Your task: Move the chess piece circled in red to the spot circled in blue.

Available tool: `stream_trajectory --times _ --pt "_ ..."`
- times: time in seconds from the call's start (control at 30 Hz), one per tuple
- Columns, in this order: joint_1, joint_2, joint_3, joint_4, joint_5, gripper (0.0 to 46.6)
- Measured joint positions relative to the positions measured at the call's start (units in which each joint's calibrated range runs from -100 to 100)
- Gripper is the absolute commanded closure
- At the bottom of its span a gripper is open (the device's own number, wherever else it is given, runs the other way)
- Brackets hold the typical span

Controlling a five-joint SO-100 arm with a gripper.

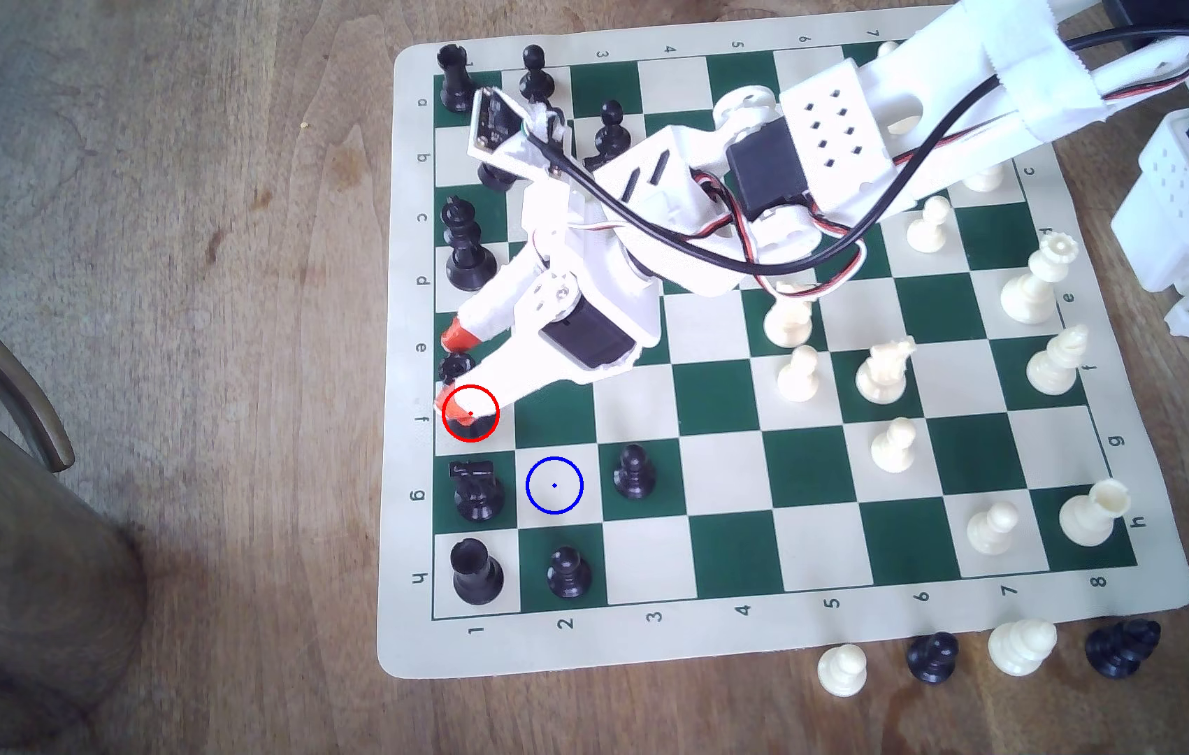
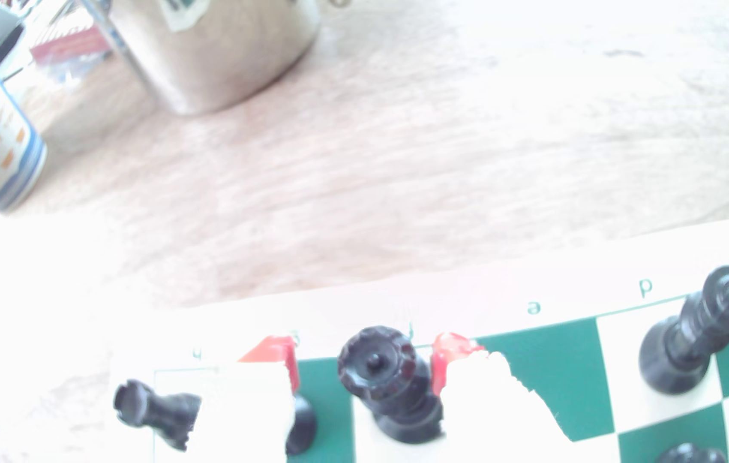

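Note:
The chess piece, a glossy black queen [image 1: 457, 367] with a notched coronet, stands upright on the red-ringed cream square at the mat's edge on the exterior view's left. My gripper [image 1: 453, 370] is open and lowered over it, one orange-tipped finger on each side. In the wrist view the queen [image 2: 376, 374] sits between the red pads [image 2: 440, 360] of the gripper [image 2: 364, 360]. A clear gap shows on one side, while the other pad is close to the piece. The spot [image 1: 554, 485] is the blue-ringed cream square, diagonally next to the queen's square and bare.
Black pieces crowd the spot: a knight [image 1: 476, 494] beside it, a pawn [image 1: 633, 472] on its other side, and a rook [image 1: 475, 570] and pawn [image 1: 567, 570] nearer the mat's edge. The black king [image 1: 464, 243] stands further along the edge. Captured pieces [image 1: 932, 657] lie off the mat. A metal cylinder [image 1: 10, 552] stands at the left.

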Motion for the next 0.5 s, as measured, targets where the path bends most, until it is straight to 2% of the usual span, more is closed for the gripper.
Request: stream_trajectory --times 0.13,0.2,0.27,0.5 --pt "0.0 0.4 0.8 -0.7 0.0 31.5" --pt "0.0 0.4 0.8 -1.0 0.0 38.0" --pt "0.0 0.4 0.8 -1.1 0.0 46.4" --pt "0.0 0.4 1.4 -2.2 -0.1 46.4"
